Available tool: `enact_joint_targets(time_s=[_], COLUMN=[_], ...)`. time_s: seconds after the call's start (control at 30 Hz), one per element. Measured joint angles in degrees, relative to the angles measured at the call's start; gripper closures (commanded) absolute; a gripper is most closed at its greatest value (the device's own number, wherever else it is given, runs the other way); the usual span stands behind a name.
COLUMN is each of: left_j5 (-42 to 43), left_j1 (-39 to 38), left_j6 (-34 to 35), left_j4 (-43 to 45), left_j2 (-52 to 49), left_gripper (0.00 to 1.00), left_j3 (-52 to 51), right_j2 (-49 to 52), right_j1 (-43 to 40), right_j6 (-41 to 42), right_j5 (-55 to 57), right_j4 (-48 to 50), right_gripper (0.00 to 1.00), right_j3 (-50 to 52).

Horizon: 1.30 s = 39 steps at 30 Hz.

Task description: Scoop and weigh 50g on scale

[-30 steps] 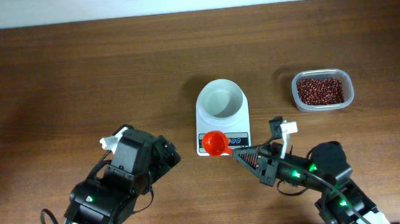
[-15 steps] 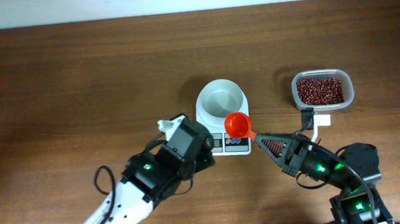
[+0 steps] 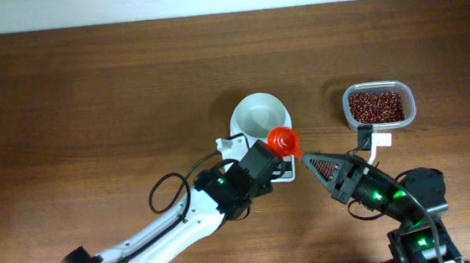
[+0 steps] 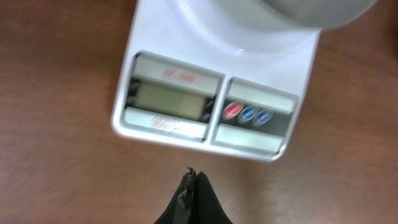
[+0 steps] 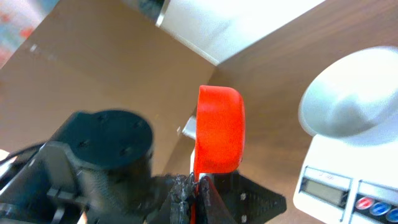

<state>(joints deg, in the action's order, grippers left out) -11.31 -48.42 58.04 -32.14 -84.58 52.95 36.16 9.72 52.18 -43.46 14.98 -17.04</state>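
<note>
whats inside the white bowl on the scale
Nothing shows: the bowl looks bare and white inside. The orange scoop in the right pincer overlaps its near-right rim from above, hiding that bit.

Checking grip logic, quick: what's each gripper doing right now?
Left gripper: closed, empty.
Right gripper: closed on the scoop handle.

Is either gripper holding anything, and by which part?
The right gripper holds the orange scoop by its handle end; the left gripper is shut on nothing.
</note>
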Motion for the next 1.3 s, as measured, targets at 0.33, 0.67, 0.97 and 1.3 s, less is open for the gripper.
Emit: enact_joint_targets(time_s=[0.33, 0.67, 0.97, 1.3], left_j5=[-1.20, -1.18, -1.20, -1.20], left_j1=[0.00, 0.00, -0.59, -1.18], left_j6=[-6.05, -6.25, -6.25, -6.25], left_j4=[12.28, 13.18, 13.16, 13.29], left_j2=[-9.29, -10.69, -10.69, -10.69], left_gripper=[1.00, 1.00, 1.00, 1.00], left_j3=[0.20, 0.20, 0.20, 0.20], right_j2=[0.00, 0.00, 0.00, 0.00], right_j1=[0.00, 0.00, 0.00, 0.00], right_j6=[-0.11, -0.13, -0.15, -1.20], right_j5=[23.89, 28.26, 28.46, 28.96], right_j4=[0.02, 0.00, -3.02, -3.06], right_gripper=[0.96, 0.96, 0.96, 0.96], right_j3=[0.00, 0.00, 0.00, 0.00])
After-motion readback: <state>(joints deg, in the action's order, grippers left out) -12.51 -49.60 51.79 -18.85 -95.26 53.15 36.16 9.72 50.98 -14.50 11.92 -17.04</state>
